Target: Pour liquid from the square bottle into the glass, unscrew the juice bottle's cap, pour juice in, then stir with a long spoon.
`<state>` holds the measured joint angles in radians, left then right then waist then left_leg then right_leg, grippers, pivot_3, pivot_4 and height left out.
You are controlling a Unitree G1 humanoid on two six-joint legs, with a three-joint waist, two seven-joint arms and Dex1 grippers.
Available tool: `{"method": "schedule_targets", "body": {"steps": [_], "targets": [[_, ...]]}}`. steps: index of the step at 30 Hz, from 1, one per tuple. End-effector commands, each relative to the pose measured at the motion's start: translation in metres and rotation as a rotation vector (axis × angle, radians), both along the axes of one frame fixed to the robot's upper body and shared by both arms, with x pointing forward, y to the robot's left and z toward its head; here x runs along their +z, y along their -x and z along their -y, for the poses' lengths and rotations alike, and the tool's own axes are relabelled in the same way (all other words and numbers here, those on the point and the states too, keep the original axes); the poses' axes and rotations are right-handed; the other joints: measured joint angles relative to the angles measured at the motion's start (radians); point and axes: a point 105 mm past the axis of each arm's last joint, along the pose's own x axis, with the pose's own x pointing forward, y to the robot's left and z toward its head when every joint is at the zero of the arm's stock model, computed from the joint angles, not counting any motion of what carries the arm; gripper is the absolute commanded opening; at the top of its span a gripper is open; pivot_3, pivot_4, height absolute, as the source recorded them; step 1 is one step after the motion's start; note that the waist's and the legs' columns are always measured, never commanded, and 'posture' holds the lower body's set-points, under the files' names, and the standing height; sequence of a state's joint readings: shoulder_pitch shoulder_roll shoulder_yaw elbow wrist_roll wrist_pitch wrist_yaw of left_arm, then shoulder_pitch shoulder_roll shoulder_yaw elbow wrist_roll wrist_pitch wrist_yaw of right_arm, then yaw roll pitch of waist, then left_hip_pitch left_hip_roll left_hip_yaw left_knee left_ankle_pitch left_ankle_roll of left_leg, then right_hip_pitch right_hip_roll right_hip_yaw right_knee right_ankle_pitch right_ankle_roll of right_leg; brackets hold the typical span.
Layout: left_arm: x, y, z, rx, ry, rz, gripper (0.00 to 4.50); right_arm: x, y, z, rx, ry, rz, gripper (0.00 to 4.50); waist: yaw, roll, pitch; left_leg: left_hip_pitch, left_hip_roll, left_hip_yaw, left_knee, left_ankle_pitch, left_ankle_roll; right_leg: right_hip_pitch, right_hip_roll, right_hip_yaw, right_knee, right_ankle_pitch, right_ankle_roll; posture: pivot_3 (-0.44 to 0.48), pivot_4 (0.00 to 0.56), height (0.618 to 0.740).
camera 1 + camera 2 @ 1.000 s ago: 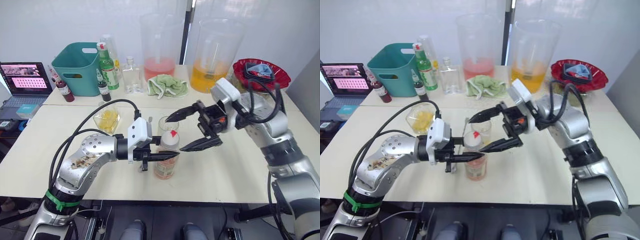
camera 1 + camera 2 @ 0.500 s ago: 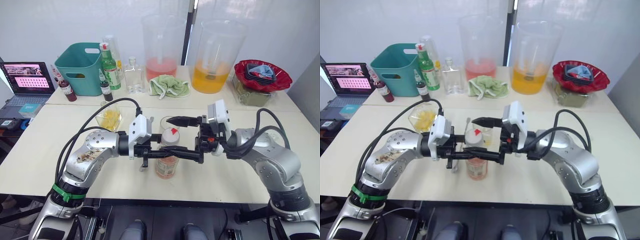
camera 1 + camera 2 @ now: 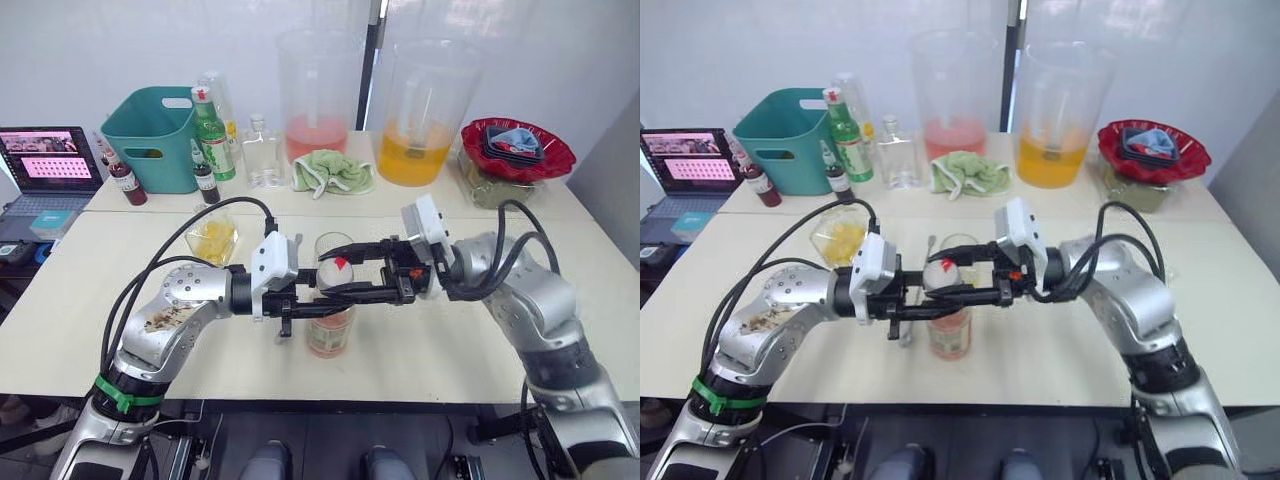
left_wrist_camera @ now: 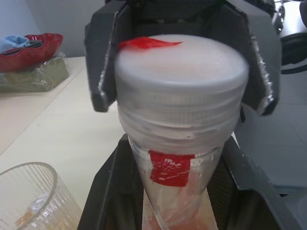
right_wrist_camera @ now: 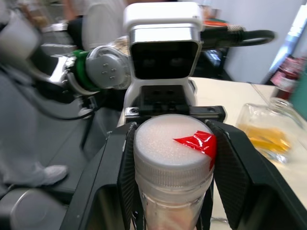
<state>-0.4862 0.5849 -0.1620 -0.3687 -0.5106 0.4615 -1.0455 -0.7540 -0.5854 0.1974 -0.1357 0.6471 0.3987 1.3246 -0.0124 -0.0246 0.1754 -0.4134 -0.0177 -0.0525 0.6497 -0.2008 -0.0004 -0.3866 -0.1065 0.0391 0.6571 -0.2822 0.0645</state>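
The juice bottle (image 3: 330,325) stands upright on the near table, pinkish liquid low inside, a white cap (image 5: 172,143) with a red tab on top. My left gripper (image 3: 325,302) is shut on the bottle's body below the cap. My right gripper (image 3: 336,270) reaches in from the right, its two fingers (image 4: 103,72) shut against the sides of the cap. A ribbed glass (image 3: 335,245) stands just behind the bottle. To its left, the long spoon (image 3: 931,246) lies on the table. The clear square bottle (image 3: 262,150) stands on the back table.
A glass bowl of yellow pieces (image 3: 213,238) sits left of the glass. The back table carries a teal basket (image 3: 155,135), a green bottle (image 3: 213,130), two large pitchers (image 3: 320,100) (image 3: 425,110), a green cloth (image 3: 332,170) and a red bowl (image 3: 515,148). A laptop (image 3: 50,165) is far left.
My right gripper, wide open a second ago, swung level with the bottle top and shut around the cap. The left gripper kept its hold on the bottle.
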Motion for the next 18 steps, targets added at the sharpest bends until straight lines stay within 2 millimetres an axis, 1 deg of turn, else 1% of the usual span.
{"method": "schedule_targets", "body": {"steps": [1,3,6,8,9,11,13,15,17,18], "targets": [[-0.013,0.001,-0.002,0.018,-0.052,-0.042,1.32,0.003,0.011,-0.006,0.217,0.062,0.054,1.72,0.000,0.000,0.000,0.000,0.000,0.000,0.000,0.000,0.000,0.000,0.000,0.000,0.000,0.000,0.000,0.000,0.150,0.740],[-0.015,0.005,-0.006,0.029,-0.073,-0.039,1.32,0.015,0.002,-0.014,0.313,0.112,0.087,1.72,-0.009,0.001,0.001,0.000,0.000,-0.001,0.000,0.000,0.000,0.000,0.000,0.000,0.000,0.000,0.000,0.000,0.150,0.740],[-0.016,0.006,-0.005,0.044,-0.086,-0.017,1.32,0.027,-0.007,-0.023,0.351,0.156,0.095,1.72,-0.020,0.001,0.001,0.003,0.001,-0.001,-0.002,0.000,0.000,-0.001,0.000,0.001,0.001,0.000,0.000,0.000,0.150,0.740],[-0.016,0.008,-0.003,0.047,-0.084,-0.016,1.32,0.035,-0.009,-0.023,0.356,0.167,0.067,2.79,-0.017,0.001,0.001,0.003,0.001,-0.002,-0.004,0.000,0.000,-0.001,0.000,0.001,0.001,0.000,0.000,0.000,0.150,0.740],[-0.017,0.009,-0.003,0.045,-0.086,-0.018,1.32,0.037,-0.010,-0.022,0.355,0.167,0.065,3.02,-0.017,0.001,0.001,0.003,0.001,-0.003,-0.004,0.000,0.000,-0.001,0.000,0.001,0.001,0.000,0.000,0.000,0.150,0.740],[-0.018,0.008,-0.003,0.044,-0.087,-0.023,1.32,0.043,-0.011,-0.017,0.342,0.163,0.059,3.72,-0.013,0.001,0.001,0.002,0.001,-0.003,-0.004,0.000,0.000,-0.002,0.000,0.001,0.001,0.000,0.000,0.000,0.150,0.740],[-0.018,0.006,-0.002,0.045,-0.085,-0.023,1.32,0.049,-0.012,-0.008,0.313,0.156,0.045,4.37,-0.002,0.001,0.001,0.002,0.000,-0.002,-0.004,0.000,0.000,-0.002,-0.001,0.001,0.000,0.000,0.000,0.000,0.150,0.740],[-0.017,0.004,-0.002,0.039,-0.080,-0.022,1.32,0.053,-0.013,0.004,0.270,0.131,0.057,4.44,0.002,0.001,0.001,0.002,0.000,-0.003,-0.004,0.000,0.000,-0.001,-0.001,0.001,-0.001,0.000,0.000,0.000,0.150,0.740],[-0.017,0.002,-0.001,0.028,-0.073,-0.021,1.32,0.054,-0.008,0.017,0.216,0.113,0.091,4.44,0.008,0.001,0.001,0.001,0.000,-0.002,-0.004,0.000,0.000,-0.001,-0.001,0.001,-0.001,0.000,0.000,0.000,0.150,0.740],[-0.017,0.001,-0.001,0.025,-0.069,-0.020,1.32,0.055,-0.005,0.019,0.190,0.097,0.097,4.44,0.010,0.001,0.001,0.001,0.000,-0.002,-0.004,0.000,0.000,-0.001,-0.001,0.001,-0.001,0.000,0.000,0.000,0.150,0.740]]}}
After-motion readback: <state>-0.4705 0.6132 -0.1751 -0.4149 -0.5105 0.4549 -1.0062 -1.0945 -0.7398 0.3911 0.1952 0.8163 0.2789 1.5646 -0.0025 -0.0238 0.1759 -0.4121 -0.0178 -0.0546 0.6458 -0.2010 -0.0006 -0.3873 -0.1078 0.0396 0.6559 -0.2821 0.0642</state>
